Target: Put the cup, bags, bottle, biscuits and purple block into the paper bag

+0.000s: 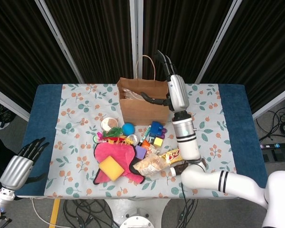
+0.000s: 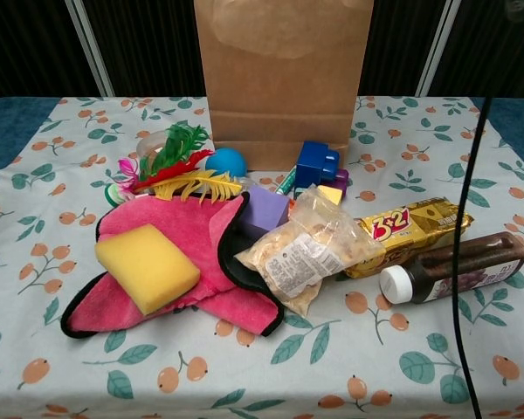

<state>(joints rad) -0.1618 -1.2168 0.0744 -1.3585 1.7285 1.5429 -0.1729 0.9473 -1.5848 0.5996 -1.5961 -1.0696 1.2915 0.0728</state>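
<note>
Left hand (image 1: 24,160) off table's left edge, fingers spread, holding nothing. Cup (image 1: 109,124) left of blue ball (image 1: 128,128). Paper bag (image 1: 142,102) upright at back. Purple block (image 2: 264,209), snack bag (image 2: 307,247), biscuits (image 2: 412,227), bottle (image 2: 454,266) lie in front. Right hand (image 1: 170,85) above bag's right rim, fingers apart, empty.

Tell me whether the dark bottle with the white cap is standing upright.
No: the dark bottle with the white cap lies on its side on the tablecloth, beside the gold biscuit packet.

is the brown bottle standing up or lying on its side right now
Lying on its side. The bottle rests lengthwise on the tablecloth, white cap pointing left, just in front of the gold biscuit packet.
</note>
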